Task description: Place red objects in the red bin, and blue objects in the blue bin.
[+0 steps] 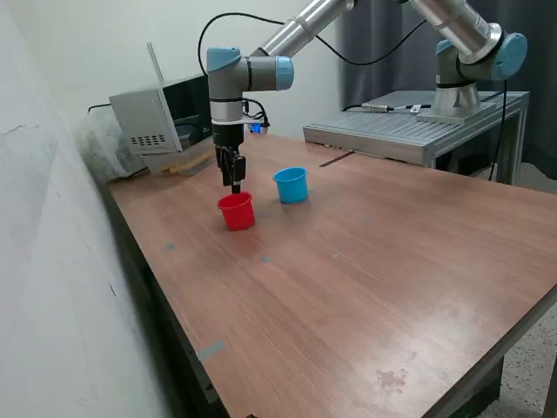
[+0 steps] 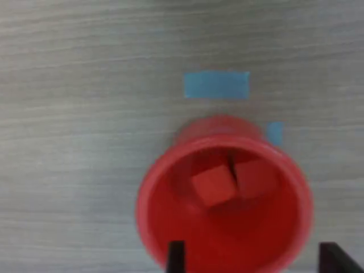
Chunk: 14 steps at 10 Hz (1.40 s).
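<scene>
The red bin (image 1: 236, 212) (image 2: 224, 199) is a small red cup standing on the wooden table. In the wrist view two red objects lie side by side on its floor, one red cube (image 2: 213, 185) and another (image 2: 256, 177). My gripper (image 1: 235, 180) (image 2: 256, 259) hangs straight above the cup, just over its rim, open, with nothing between its dark fingertips (image 2: 176, 256). The blue bin (image 1: 291, 185), a light blue cup, stands a little toward the exterior view's right of the red one. The blue cup's inside is hidden.
A grey box-like device (image 1: 161, 117) sits at the table's back corner behind the arm. A metal platform (image 1: 409, 131) carries the arm's base at the back right. Blue tape patches (image 2: 216, 85) mark the tabletop. A wall runs along the exterior view's left.
</scene>
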Motion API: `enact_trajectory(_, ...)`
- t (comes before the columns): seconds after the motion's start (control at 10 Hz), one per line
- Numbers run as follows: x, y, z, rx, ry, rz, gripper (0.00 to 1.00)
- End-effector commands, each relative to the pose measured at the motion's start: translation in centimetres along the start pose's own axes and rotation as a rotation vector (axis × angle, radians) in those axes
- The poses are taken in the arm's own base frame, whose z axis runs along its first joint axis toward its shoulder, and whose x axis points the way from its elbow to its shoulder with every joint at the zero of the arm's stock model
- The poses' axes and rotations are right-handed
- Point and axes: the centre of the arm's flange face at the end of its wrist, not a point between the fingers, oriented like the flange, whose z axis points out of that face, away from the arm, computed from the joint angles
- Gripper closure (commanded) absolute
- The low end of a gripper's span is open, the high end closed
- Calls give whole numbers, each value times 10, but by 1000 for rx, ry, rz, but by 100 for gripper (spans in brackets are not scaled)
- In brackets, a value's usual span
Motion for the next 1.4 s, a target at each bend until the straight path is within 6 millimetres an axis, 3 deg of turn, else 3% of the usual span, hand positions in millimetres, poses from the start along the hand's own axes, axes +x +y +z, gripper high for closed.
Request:
enact_trajectory(0.0, 24, -8, -15, 29, 10, -47, 0)
enact_trajectory(0.1, 32, -18, -35, 39, 14, -52, 0)
enact_trajectory(0.2, 40, -44, -76, 70, 20, -53, 0)
enact_trajectory(0.3, 71, -72, -118, 85, 29, -85, 0)
enact_trajectory(0.6, 136, -183, -268, 143, 35, -96, 0)
enact_trajectory(0.7, 148, -222, -311, 149, 35, -94, 0)
enact_trajectory(0.8, 161, -256, -341, 176, 33, -91, 0)
enact_trajectory(1.0, 170, -302, -380, 219, 28, -69, 0)
enact_trajectory(1.1, 174, -316, -392, 218, 29, -84, 0)
enact_trajectory(1.3, 175, -339, -390, 230, 31, -91, 0)
